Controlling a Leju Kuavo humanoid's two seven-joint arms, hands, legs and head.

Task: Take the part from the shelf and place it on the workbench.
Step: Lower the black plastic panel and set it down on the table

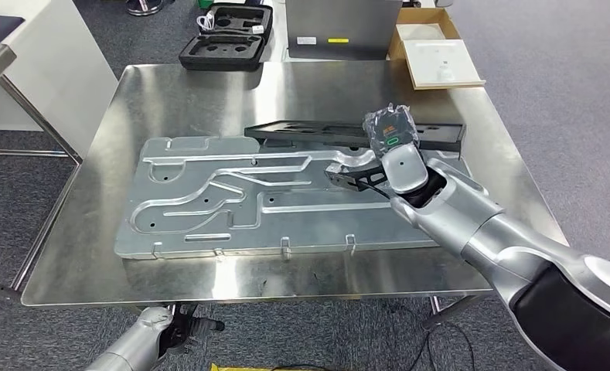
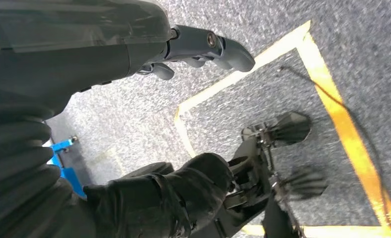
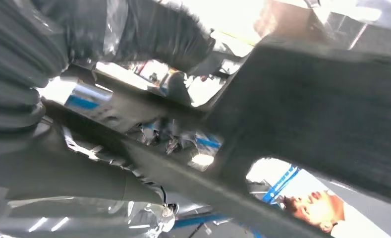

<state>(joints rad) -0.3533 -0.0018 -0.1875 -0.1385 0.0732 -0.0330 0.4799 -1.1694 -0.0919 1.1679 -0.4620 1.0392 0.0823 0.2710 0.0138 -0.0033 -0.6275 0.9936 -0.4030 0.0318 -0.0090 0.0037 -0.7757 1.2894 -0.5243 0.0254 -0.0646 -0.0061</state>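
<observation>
The right hand (image 1: 367, 174) reaches over the shiny metal workbench (image 1: 185, 100) and holds a long, flat black part (image 1: 348, 133) between its middle and its right end. The hand's back is wrapped in crinkly clear plastic, and its fingers are curled around a dark bar of the part. In the right wrist view the part (image 3: 307, 104) looks dull and a bit rough, with cut-out holes in it, and it crosses close in front of the camera. The part stretches across the far side of a big grey metal plate (image 1: 209, 209), and whether it is touching the plate or just above it is hard to tell. The plate lies flat on the workbench and has smooth raised tracks that bend and turn, small round holes, and little tabs along its near edge. The left hand (image 1: 184, 328) hangs low below the near edge of the workbench, above grey speckled carpet. In the left wrist view the left hand (image 2: 203, 47) holds nothing, and its smooth grey thumb and dark fingers are loosely apart. On the carpet (image 2: 282, 29) there are yellow tape lines (image 2: 342, 124). Behind the workbench sit an open black foam case (image 1: 228, 35) and a cardboard box (image 1: 433, 46) with white inside.
</observation>
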